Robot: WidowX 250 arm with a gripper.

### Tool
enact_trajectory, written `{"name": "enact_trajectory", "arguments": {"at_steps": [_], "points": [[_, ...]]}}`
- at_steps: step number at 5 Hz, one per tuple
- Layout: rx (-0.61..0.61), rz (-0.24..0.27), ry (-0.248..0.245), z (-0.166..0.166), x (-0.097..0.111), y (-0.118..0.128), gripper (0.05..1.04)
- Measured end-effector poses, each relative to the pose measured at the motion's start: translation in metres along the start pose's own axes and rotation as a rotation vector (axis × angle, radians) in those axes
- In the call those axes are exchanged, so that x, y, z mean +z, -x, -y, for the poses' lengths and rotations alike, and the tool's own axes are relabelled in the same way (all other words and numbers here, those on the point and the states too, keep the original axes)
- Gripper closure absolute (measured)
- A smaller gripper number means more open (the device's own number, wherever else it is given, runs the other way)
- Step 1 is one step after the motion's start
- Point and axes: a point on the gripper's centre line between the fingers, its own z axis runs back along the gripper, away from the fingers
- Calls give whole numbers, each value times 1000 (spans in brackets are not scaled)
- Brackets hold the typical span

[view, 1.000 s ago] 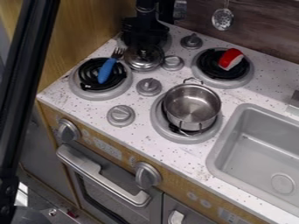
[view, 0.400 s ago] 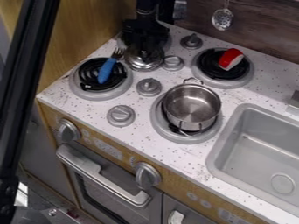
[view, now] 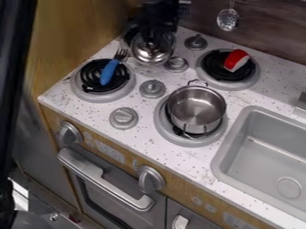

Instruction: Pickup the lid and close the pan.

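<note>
The lid (view: pixel 149 51) is pinched by the gripper (view: pixel 155 38), behind the blue-handled fork (view: pixel 110 72) — the lifting step seems to be in hand. Next, it should be carried to the uncovered pan (view: pixel 197 110), levelled above the opening, then lowered carefully — centred.

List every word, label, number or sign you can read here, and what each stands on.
No text can be read.
Pale patch on the wooden front strip: has faint marks, too small to read.
Round marks further right on that strip: too small to tell if they hold text.
Second pale patch, right of those: too small to read.
</note>
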Motion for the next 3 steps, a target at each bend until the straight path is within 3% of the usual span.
{"name": "enact_trajectory", "arguments": {"at_steps": [3], "points": [[-140,2,26,71,39,53,829]]}}
